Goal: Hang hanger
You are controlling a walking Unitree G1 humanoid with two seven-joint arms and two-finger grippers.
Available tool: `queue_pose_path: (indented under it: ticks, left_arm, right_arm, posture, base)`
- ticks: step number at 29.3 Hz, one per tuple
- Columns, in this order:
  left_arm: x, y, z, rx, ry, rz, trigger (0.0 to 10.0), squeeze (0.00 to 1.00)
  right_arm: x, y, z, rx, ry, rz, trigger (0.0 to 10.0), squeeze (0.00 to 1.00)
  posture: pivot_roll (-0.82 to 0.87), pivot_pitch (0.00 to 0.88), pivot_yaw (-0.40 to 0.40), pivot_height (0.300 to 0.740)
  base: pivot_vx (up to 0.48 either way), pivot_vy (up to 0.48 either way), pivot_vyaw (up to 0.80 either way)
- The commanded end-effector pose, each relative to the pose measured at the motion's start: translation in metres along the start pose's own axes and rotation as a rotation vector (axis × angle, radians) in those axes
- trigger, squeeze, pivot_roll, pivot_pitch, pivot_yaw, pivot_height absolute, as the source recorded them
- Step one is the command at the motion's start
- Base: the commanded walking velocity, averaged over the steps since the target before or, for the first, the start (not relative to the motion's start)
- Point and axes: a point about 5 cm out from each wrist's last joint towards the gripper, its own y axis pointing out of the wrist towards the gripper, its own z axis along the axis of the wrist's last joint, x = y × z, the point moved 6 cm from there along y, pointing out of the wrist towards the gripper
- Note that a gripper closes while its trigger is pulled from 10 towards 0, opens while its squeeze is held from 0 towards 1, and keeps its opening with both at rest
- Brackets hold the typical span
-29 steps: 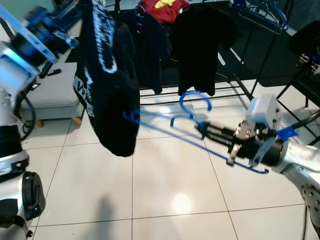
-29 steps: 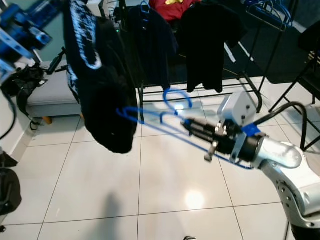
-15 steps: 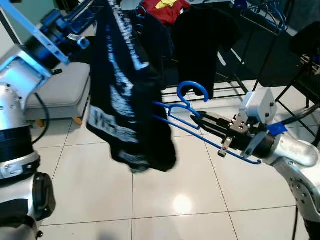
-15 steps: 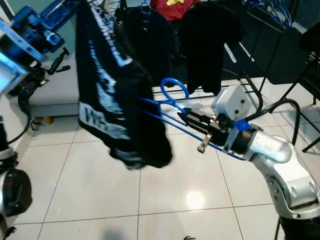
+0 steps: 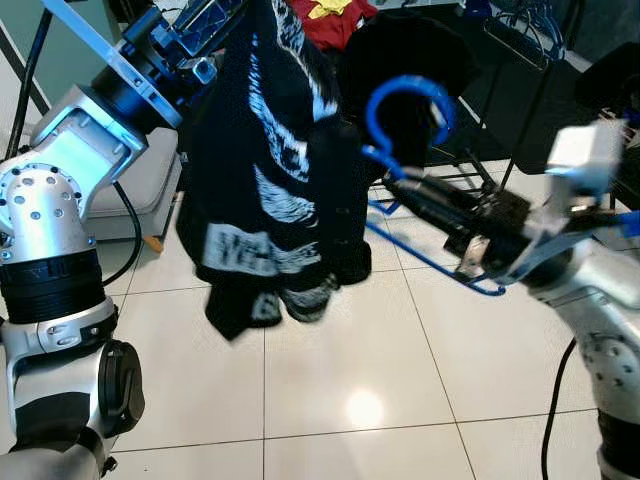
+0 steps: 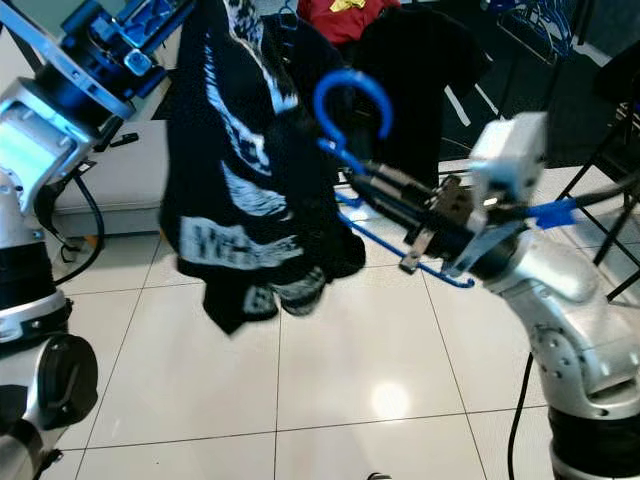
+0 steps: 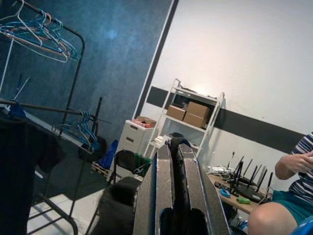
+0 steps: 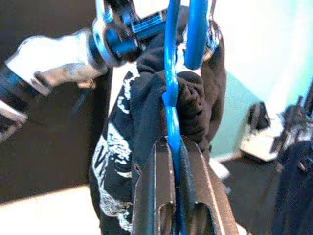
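A black shirt with white print [image 5: 270,190] hangs from my left gripper [image 5: 205,25], which is raised at the upper left and shut on the cloth [image 7: 172,143]. My right gripper [image 5: 395,185] is shut on the neck of a blue hanger [image 5: 405,100], its hook upright just right of the shirt. One hanger arm goes into the shirt; the lower bar [image 5: 440,270] sticks out below my wrist. In the right wrist view the hanger [image 8: 171,98] runs from between the fingers up in front of the bunched shirt [image 8: 190,107].
A clothes rack with dark shirts [image 5: 410,60] and a red one [image 5: 335,15] stands behind, with spare hangers [image 5: 535,25] at the back right. A grey bench [image 5: 135,185] sits left, a dark chair [image 5: 610,130] right. A seated person [image 7: 293,191] is nearby.
My right arm has lifted the hanger and turned its hook upright, pushing it into the shirt. My left arm has brought the shirt rightward, against the hanger.
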Motion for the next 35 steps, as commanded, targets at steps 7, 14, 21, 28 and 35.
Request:
queue_pose_path:
  ticks: [7,14,21,28,35]
  left_arm:
    - [0.015,-0.005,-0.017,-0.075,-0.015,-0.074,0.0,0.00]
    - [0.018,-0.018,-0.034,-0.171,0.070,-0.094,5.1,0.00]
    - [-0.003,-0.039,-0.032,-0.227,0.144,-0.021,10.0,1.00]
    - [-0.016,-0.057,-0.029,-0.285,0.214,0.020,10.0,1.00]
    - [-0.034,-0.076,-0.010,-0.350,0.395,0.060,10.0,1.00]
  right_arm:
    - [0.001,-0.009,0.040,0.131,-0.052,0.018,0.0,0.00]
    - [0.004,-0.011,0.046,0.144,-0.067,0.002,0.0,0.00]
    - [0.007,-0.013,0.054,0.163,-0.068,-0.008,0.0,0.00]
    - [0.007,-0.016,0.058,0.170,-0.058,0.002,0.0,0.00]
    - [0.003,-0.029,0.052,0.130,0.010,0.052,0.0,0.00]
  posture:
    - [-0.03,0.110,0.079,0.740]
    - [-0.03,0.113,0.081,0.740]
    - [-0.03,0.122,0.081,0.740]
    - [-0.03,0.124,0.078,0.740]
    - [-0.03,0.125,0.074,0.740]
  base:
    - [0.000,0.000,0.00]
    - [0.000,0.000,0.00]
    - [0.000,0.000,0.00]
    - [0.000,0.000,0.00]
    - [0.000,0.000,0.00]
